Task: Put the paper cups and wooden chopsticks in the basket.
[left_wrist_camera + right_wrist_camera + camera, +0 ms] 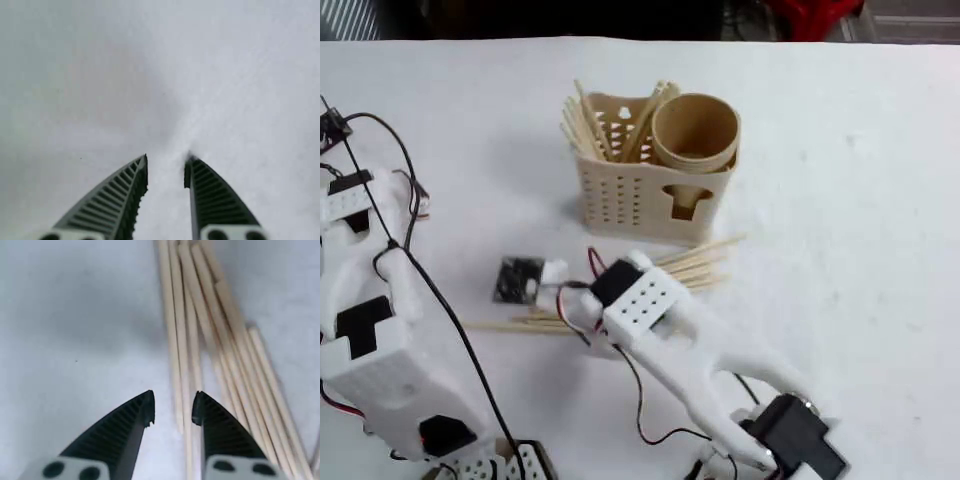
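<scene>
**Right gripper hanging open over the loose chopsticks**

The right gripper (pixel 172 407) is hovering with its jaws slightly parted and clamped on nothing. Its two ribbed fingers (pixel 130 432) are pointing down at the near ends of a bundle of loose wooden chopsticks (pixel 200 315), and one or two sticks are running through the gap between the fingers. From above, those sticks are lying flat on the white table (pixel 860 200) in front of the basket (pixel 620 205), passing under the right arm (pixel 650 310) and sticking out on both sides of it.

The basket is standing upright, holding a paper cup (pixel 705 155) at one end and a sheaf of upright chopsticks (pixel 588 130) leaning at the other.

The left gripper (pixel 166 161) is also sitting with its jaws parted and holding nothing, over bare tabletop. The left arm (pixel 370 330) is resting folded at the table's edge, well apart from the basket.
</scene>
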Controlling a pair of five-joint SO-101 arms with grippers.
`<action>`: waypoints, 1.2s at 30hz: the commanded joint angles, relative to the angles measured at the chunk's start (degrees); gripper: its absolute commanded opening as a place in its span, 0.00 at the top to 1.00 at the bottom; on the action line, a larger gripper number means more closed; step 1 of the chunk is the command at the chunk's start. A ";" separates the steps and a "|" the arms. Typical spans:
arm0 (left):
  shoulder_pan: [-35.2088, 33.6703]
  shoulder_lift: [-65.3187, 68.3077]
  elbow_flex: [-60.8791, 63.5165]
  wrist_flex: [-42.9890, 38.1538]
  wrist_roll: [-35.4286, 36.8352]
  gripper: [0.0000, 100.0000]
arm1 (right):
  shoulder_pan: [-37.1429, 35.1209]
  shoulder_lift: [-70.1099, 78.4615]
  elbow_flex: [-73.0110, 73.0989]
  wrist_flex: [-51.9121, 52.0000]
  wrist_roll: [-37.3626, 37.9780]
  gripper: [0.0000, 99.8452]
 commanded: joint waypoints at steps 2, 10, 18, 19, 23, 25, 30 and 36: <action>0.48 -0.22 -2.55 -0.18 0.35 0.86 | 0.57 4.00 1.05 -5.14 1.93 0.85; 0.48 -0.22 -2.55 -0.18 0.35 0.86 | 1.01 11.03 0.97 -9.36 2.02 0.85; 0.48 -0.22 -2.55 -0.18 0.35 0.86 | 1.27 11.47 0.97 -10.07 2.02 0.93; 0.48 -0.22 -2.55 -0.18 0.35 0.86 | 1.80 11.47 0.97 -10.07 1.93 0.94; 0.48 -0.22 -2.55 -0.18 0.35 0.86 | 5.58 10.77 0.88 -10.07 1.67 0.94; 0.48 -0.22 -2.55 -0.18 0.35 0.86 | 8.04 9.63 -0.18 -9.54 1.41 0.97; 0.48 -0.22 -2.55 -0.18 0.35 0.86 | 12.88 1.45 -3.16 -4.44 -0.35 0.98; 0.48 -0.22 -2.55 -0.18 0.35 0.86 | 12.97 -8.48 -2.20 -1.63 -0.26 0.98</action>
